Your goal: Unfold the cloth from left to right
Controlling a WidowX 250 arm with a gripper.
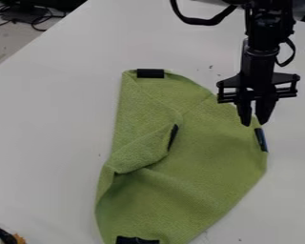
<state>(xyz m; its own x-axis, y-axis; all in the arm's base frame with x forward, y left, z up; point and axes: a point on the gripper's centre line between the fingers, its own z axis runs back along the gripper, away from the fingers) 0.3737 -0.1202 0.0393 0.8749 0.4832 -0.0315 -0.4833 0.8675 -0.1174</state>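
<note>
The gripper hangs at the upper right, over the cloth's right edge, just above a dark tab at that edge. Its two fingers point down with a narrow gap between them and nothing held. The green cloth lies across the middle and lower part of the table, with dark tabs at its top, right and bottom edges. On its left side a flap is folded over toward the middle, with another dark tab at its tip. Whether the fingers touch the cloth I cannot tell.
The white table surrounds the cloth. Dark cables lie beyond the table's edge at the upper left. A black and orange object sits in the lower left corner.
</note>
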